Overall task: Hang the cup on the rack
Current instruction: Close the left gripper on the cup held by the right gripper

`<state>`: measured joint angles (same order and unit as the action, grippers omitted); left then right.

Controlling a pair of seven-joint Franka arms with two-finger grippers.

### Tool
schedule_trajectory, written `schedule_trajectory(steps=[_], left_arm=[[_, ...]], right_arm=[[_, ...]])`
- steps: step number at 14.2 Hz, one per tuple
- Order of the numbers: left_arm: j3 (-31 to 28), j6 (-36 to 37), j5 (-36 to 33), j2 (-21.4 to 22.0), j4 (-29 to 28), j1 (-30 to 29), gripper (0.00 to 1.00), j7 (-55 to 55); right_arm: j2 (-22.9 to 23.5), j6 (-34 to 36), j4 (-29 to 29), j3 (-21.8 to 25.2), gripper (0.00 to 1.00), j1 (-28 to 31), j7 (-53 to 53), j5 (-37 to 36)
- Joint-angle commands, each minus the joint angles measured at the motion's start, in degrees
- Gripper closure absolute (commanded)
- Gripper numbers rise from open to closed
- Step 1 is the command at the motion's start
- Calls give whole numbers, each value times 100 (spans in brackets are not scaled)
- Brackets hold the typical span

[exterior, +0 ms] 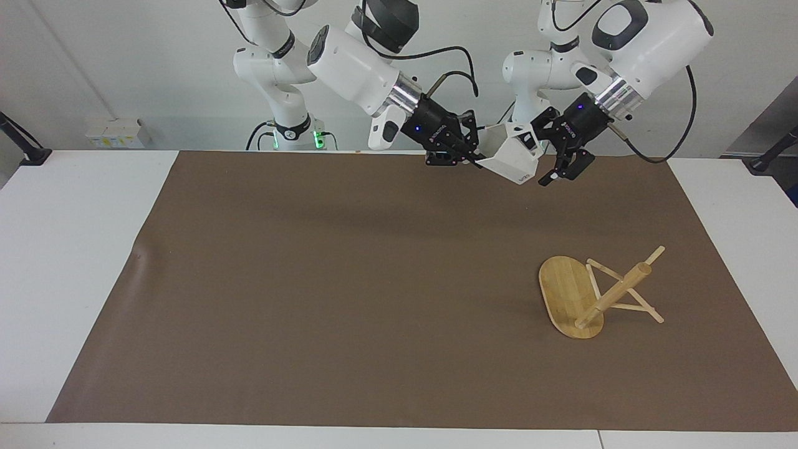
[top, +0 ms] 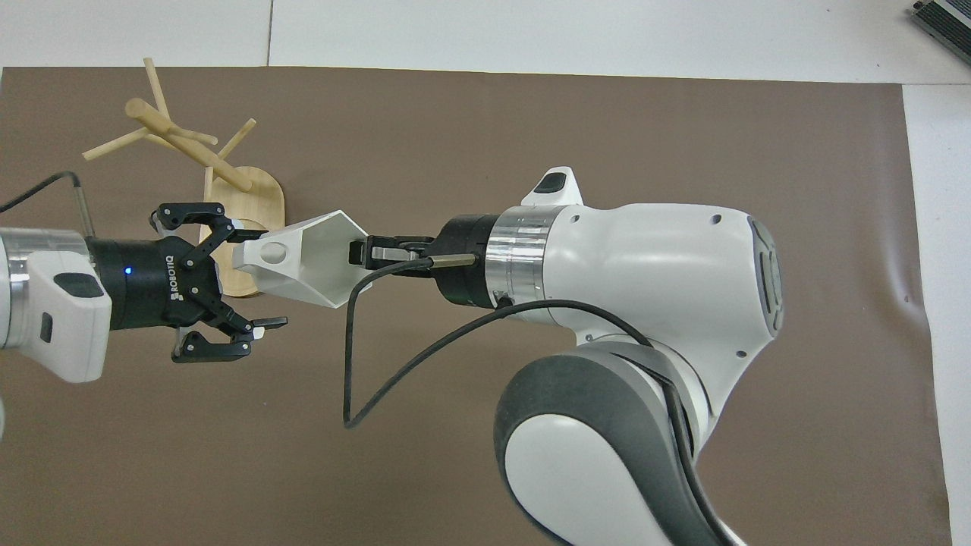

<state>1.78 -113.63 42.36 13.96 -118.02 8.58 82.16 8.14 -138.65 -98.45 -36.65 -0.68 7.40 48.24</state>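
Pinching the white faceted cup (exterior: 512,157) by its rim, the right gripper (exterior: 472,159) holds it up in the air over the robots' edge of the brown mat (exterior: 312,280), the cup tipped on its side. The blocky handle with its hole (top: 271,255) points toward the left gripper (top: 258,279), whose fingers (top: 269,323) stand spread wide on either side of that end of the cup, very close to it; whether they touch it I cannot tell. The rack (exterior: 595,293) stands upright on the mat toward the left arm's end of the table, well apart from the cup and farther from the robots, its oval base (exterior: 566,293) lying flat, post and pegs up off the mat.
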Motion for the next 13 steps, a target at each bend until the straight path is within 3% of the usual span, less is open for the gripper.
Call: schedule_trajectory(steps=[1, 6, 11, 12, 13], left_arm=[[-20, -116, 386, -157, 86, 65, 0, 107], [-29, 262, 887, -244, 332, 4, 0, 54], [-29, 298, 958, -245, 341, -5, 0, 63], [-29, 271, 958, -245, 341, -5, 14, 72], [-29, 288, 958, -245, 341, -5, 66, 63]], right_arm=[[56, -74, 71, -61, 100, 24, 60, 71], [56, -65, 63, -61, 100, 33, 60, 71], [56, -74, 63, -61, 100, 33, 60, 71], [56, -74, 63, -61, 100, 33, 68, 71], [56, -74, 63, -61, 100, 33, 68, 71]])
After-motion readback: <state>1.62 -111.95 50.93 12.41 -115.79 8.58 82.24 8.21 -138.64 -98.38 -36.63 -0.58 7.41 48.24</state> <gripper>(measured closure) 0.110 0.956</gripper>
